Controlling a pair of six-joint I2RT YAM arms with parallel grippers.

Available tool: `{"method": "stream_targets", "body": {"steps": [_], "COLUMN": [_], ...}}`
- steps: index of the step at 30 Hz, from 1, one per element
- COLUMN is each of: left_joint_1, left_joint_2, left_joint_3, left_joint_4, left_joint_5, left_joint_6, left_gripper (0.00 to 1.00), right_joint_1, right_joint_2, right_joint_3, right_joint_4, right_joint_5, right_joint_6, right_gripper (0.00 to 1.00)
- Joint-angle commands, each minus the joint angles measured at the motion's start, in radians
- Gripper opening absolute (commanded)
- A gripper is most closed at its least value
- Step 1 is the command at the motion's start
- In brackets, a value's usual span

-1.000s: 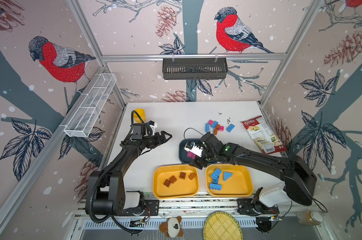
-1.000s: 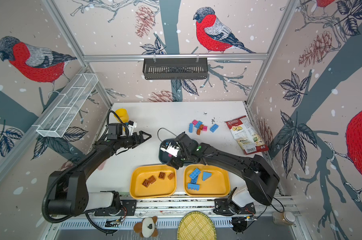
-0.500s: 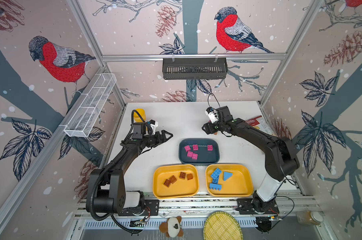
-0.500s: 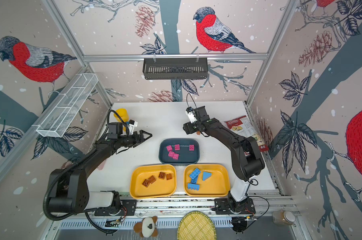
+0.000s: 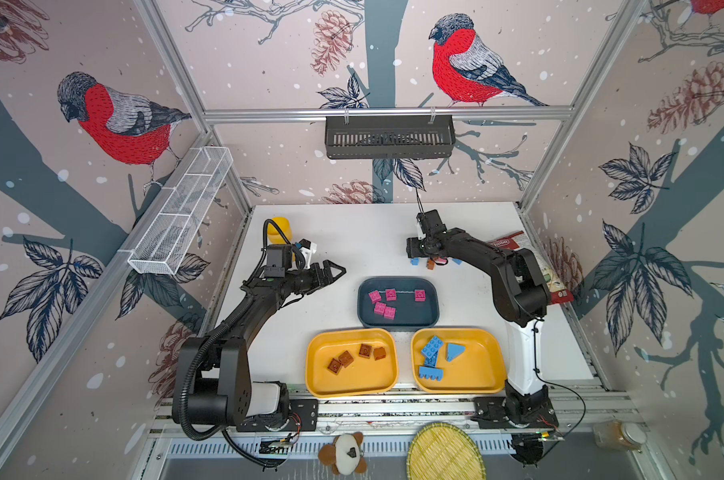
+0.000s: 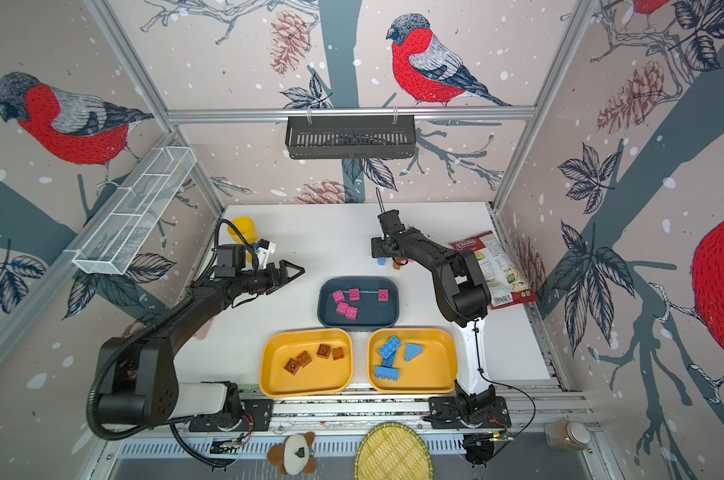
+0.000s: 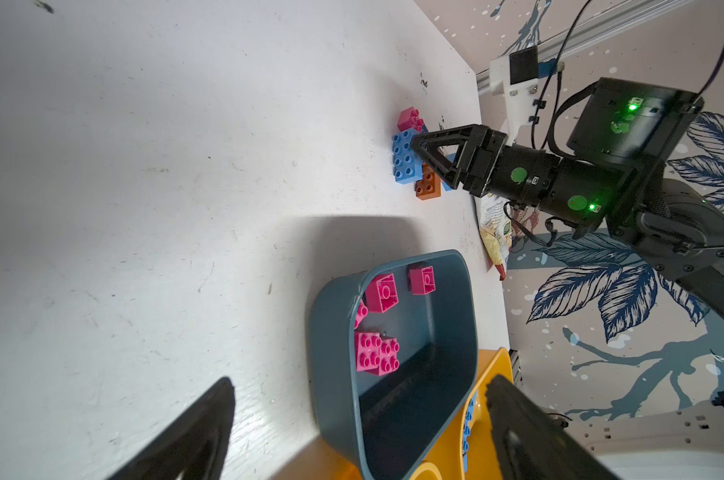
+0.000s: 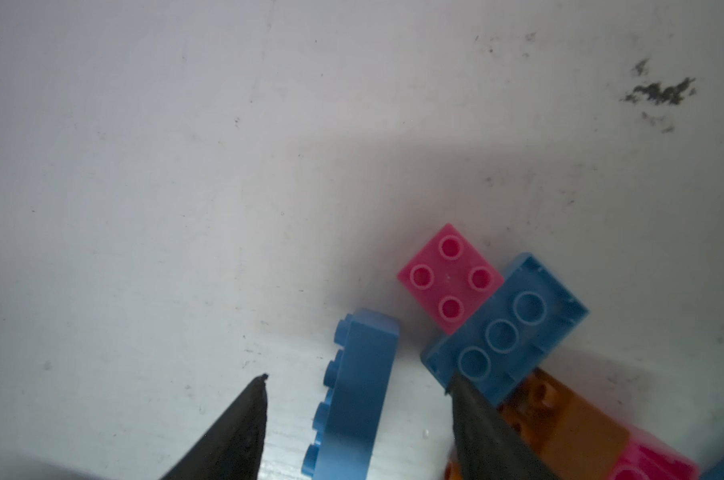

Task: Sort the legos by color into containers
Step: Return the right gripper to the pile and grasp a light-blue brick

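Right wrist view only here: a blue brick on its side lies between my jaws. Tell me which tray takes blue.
Observer: The yellow tray nearest the right arm's base holds the blue bricks.
Operator: Report where pink goes.
Observer: The teal tray, just behind the yellow one, holds five pink bricks.
Operator: Now give me the left gripper.
Observer: The left gripper hangs open over bare table, left of the teal tray in both top views, holding nothing.
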Motion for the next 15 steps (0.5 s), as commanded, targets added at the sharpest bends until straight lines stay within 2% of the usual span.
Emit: {"method": "stream_targets", "body": {"steps": [1, 5, 13, 15], "left_joint_1": [0.002, 0.002, 0.003, 0.002], "left_joint_2": [0.006, 0.018, 0.015, 0.017], "left_joint_3": [0.002, 0.007, 0.011, 0.011], "left_joint_4": [0.009, 0.004, -0.003, -0.004], "left_joint_5": [0.013, 0.015, 0.019, 0.018], "left_joint_6": [0.017, 0.022, 0.028, 0.031], "left_gripper": [0.94, 0.93, 0.93, 0.93], "right_joint_1": [0.009, 0.015, 0.039, 0.042], "right_joint_2": [0.024, 0.043, 0.066, 0.058], "right_joint_3": [0.018, 0.027, 0.045, 0.042], "right_joint_4": [-0.013, -0.011, -0.028, -0.025], "right_joint_5": [0.033, 0.042, 0.079, 0.07], "right_joint_6": [0.037, 0.052, 0.05, 0.049], "right_gripper": [0.66, 0.55, 0.39, 0.3]}}
